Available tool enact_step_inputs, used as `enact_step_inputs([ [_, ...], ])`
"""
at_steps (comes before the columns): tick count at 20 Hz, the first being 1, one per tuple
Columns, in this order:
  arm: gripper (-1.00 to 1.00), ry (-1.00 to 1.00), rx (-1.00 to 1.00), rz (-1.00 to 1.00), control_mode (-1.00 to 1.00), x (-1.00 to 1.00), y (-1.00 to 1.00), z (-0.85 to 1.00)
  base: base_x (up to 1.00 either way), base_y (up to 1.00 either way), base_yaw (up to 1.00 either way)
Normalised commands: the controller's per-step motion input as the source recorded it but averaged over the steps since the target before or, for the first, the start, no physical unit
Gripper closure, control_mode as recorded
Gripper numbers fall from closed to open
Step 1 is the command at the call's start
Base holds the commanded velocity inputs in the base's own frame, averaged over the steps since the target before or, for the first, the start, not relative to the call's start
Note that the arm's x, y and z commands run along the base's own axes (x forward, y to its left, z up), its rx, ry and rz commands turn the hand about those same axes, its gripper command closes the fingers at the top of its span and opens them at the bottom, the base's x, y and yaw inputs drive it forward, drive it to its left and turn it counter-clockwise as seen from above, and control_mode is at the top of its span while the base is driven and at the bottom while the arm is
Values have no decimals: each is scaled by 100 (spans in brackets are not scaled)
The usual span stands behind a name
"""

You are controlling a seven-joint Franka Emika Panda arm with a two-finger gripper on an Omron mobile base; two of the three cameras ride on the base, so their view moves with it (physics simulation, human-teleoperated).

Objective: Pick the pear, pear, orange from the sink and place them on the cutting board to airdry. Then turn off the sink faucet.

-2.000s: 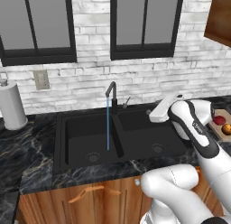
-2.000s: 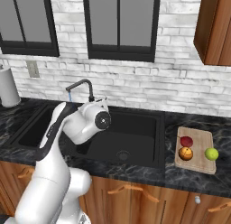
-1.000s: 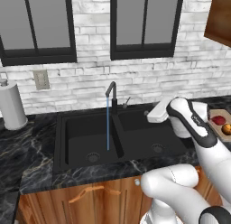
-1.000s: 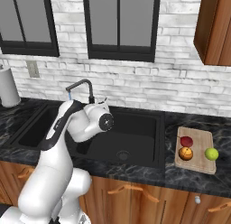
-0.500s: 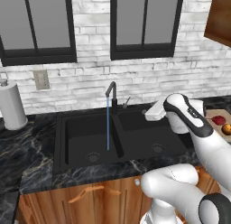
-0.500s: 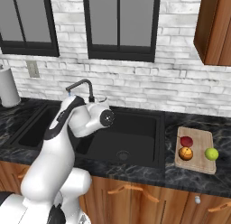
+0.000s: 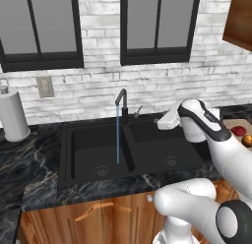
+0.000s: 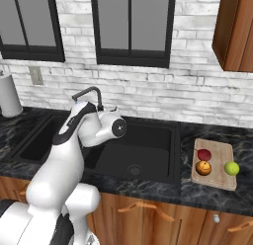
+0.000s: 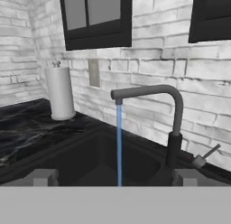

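Note:
The black faucet [image 7: 121, 101] runs a thin blue stream [image 7: 117, 137] into the left basin of the black sink [image 7: 86, 149]. Its thin lever [image 7: 139, 110] angles up at the base, and the hand view shows the lever [image 9: 206, 155] to the right of the neck [image 9: 173, 111]. My gripper [image 7: 161, 122] hovers open over the right basin, just right of the faucet, with nothing between its fingertips [image 9: 43, 177]. On the cutting board [image 8: 217, 179] at the right lie the dark red pear [image 8: 204, 154], the orange [image 8: 203, 167] and the yellow-green pear [image 8: 231, 168].
A paper towel roll [image 7: 12, 115] stands on the black marble counter at the far left, below a wall outlet [image 7: 45, 86]. A white brick wall with two dark windows runs close behind the faucet. A wooden wall cabinet [image 8: 237, 31] hangs at the upper right.
The arm has swung a little to the left over the right basin, bringing the hand closer to the faucet. The jaws have stayed open. The water keeps running.

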Motion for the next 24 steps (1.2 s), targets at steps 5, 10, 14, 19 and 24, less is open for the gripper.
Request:
enact_step_inputs([
  [5,-100,0,9,3,-100,14,3,-12,0,0,0],
  [10,-100,-5,6,5,-100,14,5,-3,0,0,0],
  [14,-100,-6,0,5,-100,13,0,0,0,0,0],
  [19,-100,-1,0,5,-100,15,-2,0,0,0,0],
  [24,-100,0,0,4,-100,25,-5,0,0,0,0],
])
